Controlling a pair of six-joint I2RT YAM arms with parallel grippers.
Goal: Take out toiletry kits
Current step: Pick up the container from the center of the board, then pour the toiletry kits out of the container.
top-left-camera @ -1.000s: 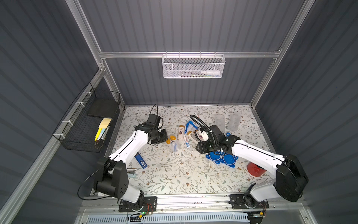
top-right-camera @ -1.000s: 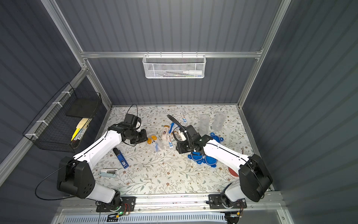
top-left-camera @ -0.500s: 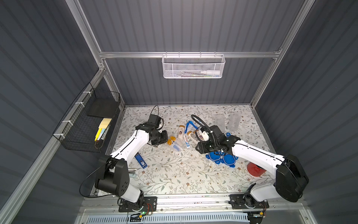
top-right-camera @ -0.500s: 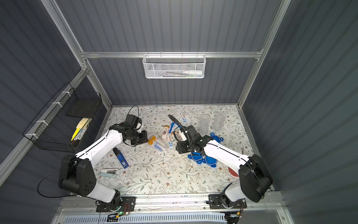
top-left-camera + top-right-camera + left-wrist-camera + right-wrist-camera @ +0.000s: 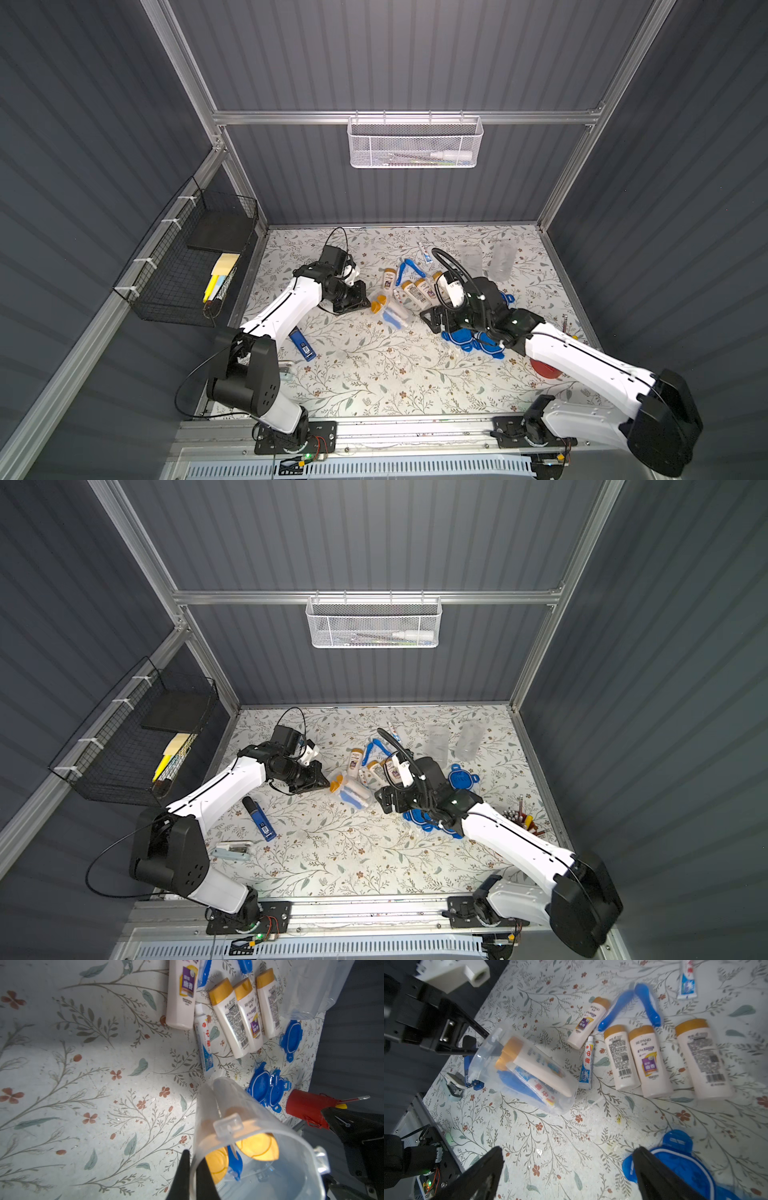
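In both top views light falls from above and the front. The table (image 5: 374, 374) is bright, nearly washed out toward its front edge, while the walls (image 5: 415, 62) stay dim grey. The arms (image 5: 291, 307) throw short, soft shadows. The posts (image 5: 184, 75) splay outward toward the edges, a wide-lens look.

In the left wrist view a pale pool of light lies mid-table and the corners are darker. The jar (image 5: 249, 1105), close to the lens, is soft, with a bright glint on its rim.

In the right wrist view the toothbrushes (image 5: 648, 1001) and bottles (image 5: 702, 1059) smear, probably from motion. The right gripper (image 5: 568, 1150) shows dark and unsharp.
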